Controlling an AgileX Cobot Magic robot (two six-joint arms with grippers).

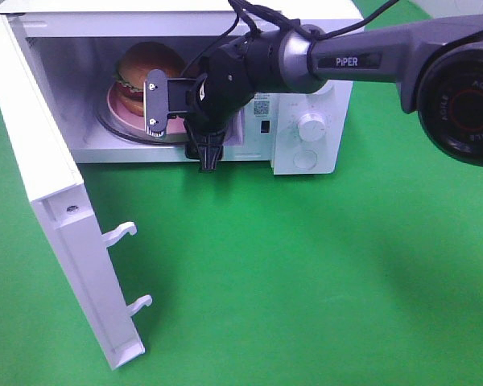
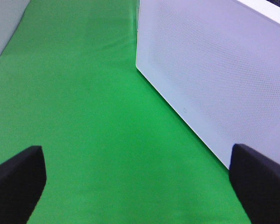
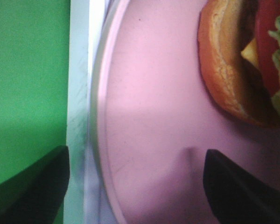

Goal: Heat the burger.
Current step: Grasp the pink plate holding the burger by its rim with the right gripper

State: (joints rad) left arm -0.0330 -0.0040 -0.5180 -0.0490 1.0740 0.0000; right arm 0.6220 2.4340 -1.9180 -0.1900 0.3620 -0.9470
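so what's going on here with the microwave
The burger sits on its pink plate inside the white microwave, whose door hangs wide open. The right gripper is at the plate's near rim, jaws open on either side of it. The left gripper is open, holding nothing, beside the door.

surface: green cloth [image 1: 306,281] | light: even, soft shadows | walls: unseen

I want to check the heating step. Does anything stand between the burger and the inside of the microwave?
No. The burger already sits on its pink plate inside the microwave. The door is open.
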